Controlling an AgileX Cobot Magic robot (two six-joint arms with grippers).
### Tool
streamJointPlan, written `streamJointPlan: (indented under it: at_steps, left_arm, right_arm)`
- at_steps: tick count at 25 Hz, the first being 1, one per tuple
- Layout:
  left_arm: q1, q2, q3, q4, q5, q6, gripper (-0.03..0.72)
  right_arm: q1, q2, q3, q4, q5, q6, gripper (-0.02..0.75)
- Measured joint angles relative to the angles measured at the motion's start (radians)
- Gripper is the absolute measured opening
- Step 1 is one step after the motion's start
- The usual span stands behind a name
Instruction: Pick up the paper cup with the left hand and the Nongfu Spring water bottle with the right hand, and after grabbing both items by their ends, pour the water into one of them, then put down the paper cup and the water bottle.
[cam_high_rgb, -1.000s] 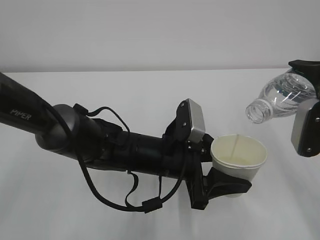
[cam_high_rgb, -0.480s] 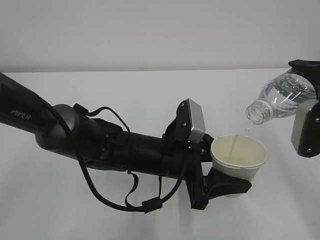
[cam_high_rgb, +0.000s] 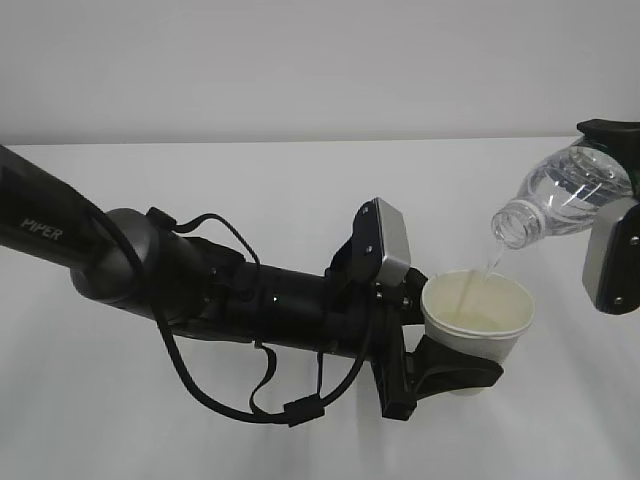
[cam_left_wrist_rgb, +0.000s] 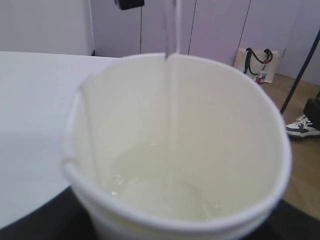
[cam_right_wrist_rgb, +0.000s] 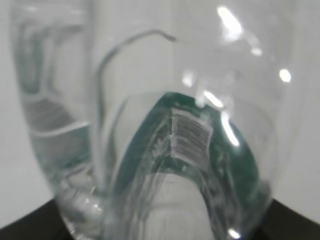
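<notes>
My left gripper (cam_high_rgb: 455, 375) on the black PIPER arm is shut on the lower body of the white paper cup (cam_high_rgb: 478, 312), which it holds upright above the table. The right gripper (cam_high_rgb: 612, 215), at the right edge, is shut on the clear Nongfu Spring water bottle (cam_high_rgb: 562, 200). The bottle is tilted, its open neck down-left over the cup's far rim. A thin stream of water (cam_high_rgb: 489, 264) runs from the neck into the cup. In the left wrist view the cup (cam_left_wrist_rgb: 215, 125) fills the frame, with water (cam_left_wrist_rgb: 155, 185) pooled at its bottom. The bottle (cam_right_wrist_rgb: 150, 150) with its green label fills the right wrist view.
The white table (cam_high_rgb: 300, 200) spreads under both arms, against a plain pale wall. Loose black cables (cam_high_rgb: 270, 400) hang under the left arm. Beyond the table's edge the left wrist view shows a floor with a shoe (cam_left_wrist_rgb: 302, 126) and a bag (cam_left_wrist_rgb: 255, 62).
One second ago water already ran from the tilted bottle; a thin stream still falls into the cup. Both arms and the cup stay where they were.
</notes>
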Motion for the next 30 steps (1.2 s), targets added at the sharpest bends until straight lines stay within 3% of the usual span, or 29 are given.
streamJointPlan:
  at_steps: [30]
  left_arm:
    - [0.000, 0.000, 0.000, 0.002, -0.003, 0.000, 0.463]
  right_arm:
    - [0.000, 0.000, -0.003, 0.000, -0.004, -0.006, 0.435]
